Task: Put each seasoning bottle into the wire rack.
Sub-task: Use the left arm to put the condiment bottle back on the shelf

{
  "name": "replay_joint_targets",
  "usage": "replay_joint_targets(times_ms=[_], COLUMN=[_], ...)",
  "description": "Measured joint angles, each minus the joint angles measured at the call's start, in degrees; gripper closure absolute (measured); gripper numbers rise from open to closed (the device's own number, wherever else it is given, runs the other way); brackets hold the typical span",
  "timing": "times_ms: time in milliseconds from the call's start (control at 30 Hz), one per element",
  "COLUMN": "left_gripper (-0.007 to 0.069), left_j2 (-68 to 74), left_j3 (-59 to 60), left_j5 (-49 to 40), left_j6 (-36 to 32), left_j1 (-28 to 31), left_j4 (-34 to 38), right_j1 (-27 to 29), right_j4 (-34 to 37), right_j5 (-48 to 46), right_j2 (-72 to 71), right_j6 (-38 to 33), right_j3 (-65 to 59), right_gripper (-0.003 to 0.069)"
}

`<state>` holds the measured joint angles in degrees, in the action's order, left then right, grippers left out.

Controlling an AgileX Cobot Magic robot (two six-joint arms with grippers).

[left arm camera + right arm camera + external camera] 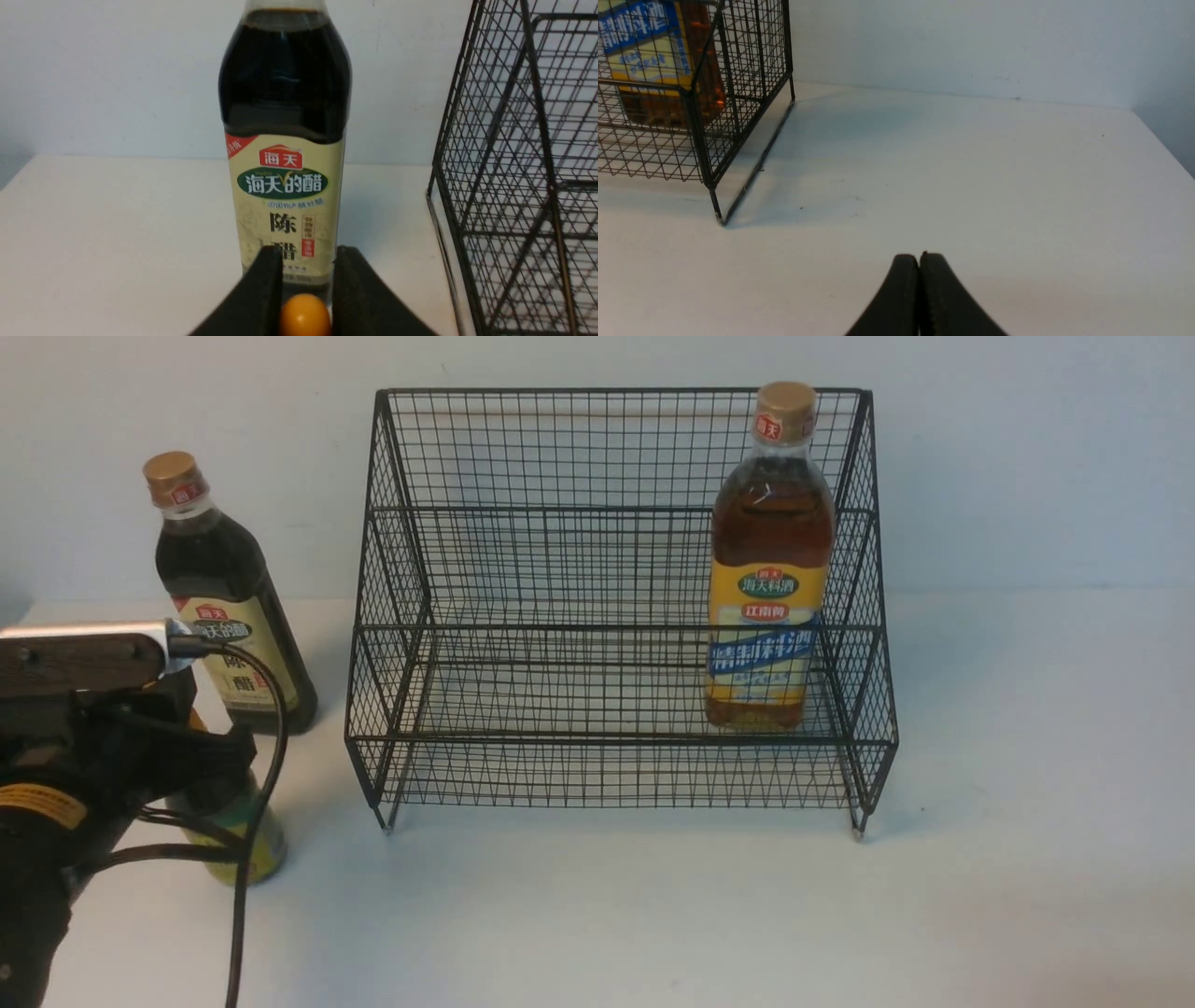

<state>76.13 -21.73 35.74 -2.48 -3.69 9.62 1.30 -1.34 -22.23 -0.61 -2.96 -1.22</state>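
the wire rack (607, 739) is thin metal wire with a black, semi-matt coating. the amber bottle (770, 523) has a clear, glossy wall; glass or plastic cannot be told. its yellow-blue label (764, 644) is a shiny printed film and its tan cap (784, 411) has a dull sheen. the dark bottle (285, 79) is equally glossy and shows reflections; its cream label (285, 200) looks like matt paper. the small bottle (247, 840) carries a smooth, glossy orange cap (304, 316) of plastic. the fingers (264, 294) of the left gripper (306, 254) are matt black. the table (971, 186) is white, smooth and matt, with fine specks.
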Motion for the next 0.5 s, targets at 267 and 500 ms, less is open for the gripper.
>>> replay_joint_targets(times_ms=[267,500], left_gripper=[0.0503,0.0503], left_j2=[-12.9,-14.9], left_j3=[-5.5,-16.5], left_j5=[-18.7,-28.5], left_j6=[-3.0,-3.2], left_j1=[0.0,-6.9], left_j4=[-0.1,-0.2], right_j1=[0.0,0.0], right_j4=[0.0,0.0], right_j5=[0.0,0.0], right_j2=[0.0,0.0], right_j6=[0.0,0.0], right_j3=[0.0,0.0], right_gripper=[0.0674,0.0674])
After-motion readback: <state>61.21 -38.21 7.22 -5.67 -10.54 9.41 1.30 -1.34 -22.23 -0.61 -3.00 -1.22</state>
